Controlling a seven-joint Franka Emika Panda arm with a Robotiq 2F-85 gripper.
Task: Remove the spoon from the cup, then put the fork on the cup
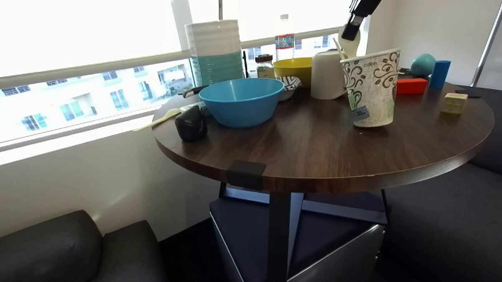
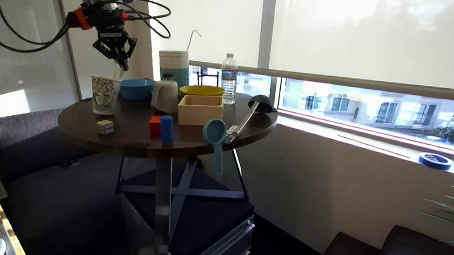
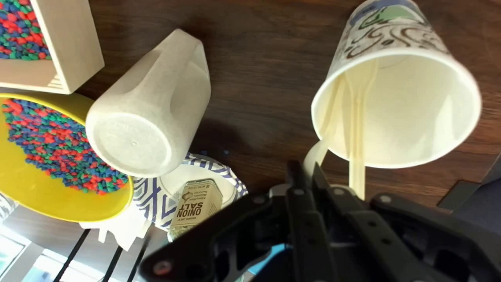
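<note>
The tall patterned cup (image 1: 372,91) stands on the table in both exterior views (image 2: 103,94); its open mouth faces the wrist view (image 3: 391,35). The pale spoon (image 3: 316,152) leans in it, handle down, rounded bowl above the rim (image 1: 357,43). My gripper (image 3: 307,172) is over the rim with its fingertips closed on the spoon's bowl; it also shows in both exterior views (image 1: 350,32) (image 2: 124,65). A slim pale utensil (image 3: 357,129), probably the fork, stands beside the spoon, its widening end down in the cup. Another pale utensil (image 1: 160,120) overhangs the table edge.
A cream jug (image 3: 152,105) lies upside down near the cup. A blue bowl (image 1: 241,103), yellow bowl (image 3: 66,188), wooden box (image 2: 199,112) and water bottle (image 2: 228,79) stand around. A small cube (image 2: 105,127), red block (image 2: 155,124) and blue cylinder (image 2: 167,128) are near the edge.
</note>
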